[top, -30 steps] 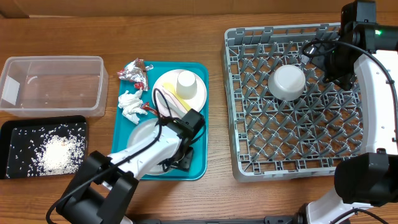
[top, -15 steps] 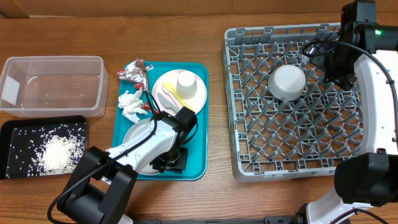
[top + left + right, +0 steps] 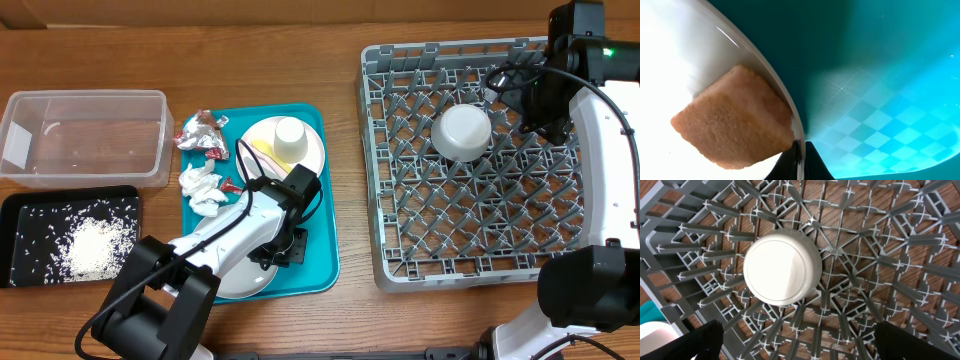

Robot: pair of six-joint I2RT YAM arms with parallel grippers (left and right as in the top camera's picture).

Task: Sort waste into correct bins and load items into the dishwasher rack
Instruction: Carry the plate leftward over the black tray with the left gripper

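My left gripper is shut on the rim of a round white plate at the front of the teal tray. An orange food cube lies on that plate, just inside the rim. Behind it, a second plate carries a white cup. A foil wrapper, a white napkin and a red packet lie along the tray's left side. My right gripper hangs open above the grey rack, over an upturned white bowl.
A clear tub stands at the far left. In front of it a black tray holds loose rice. Bare wooden table separates the teal tray from the rack.
My left gripper has closed on the plate's rim. The plate has slid toward the table's front edge, and the teal tray with its contents has shifted and turned slightly. The right arm has not moved.
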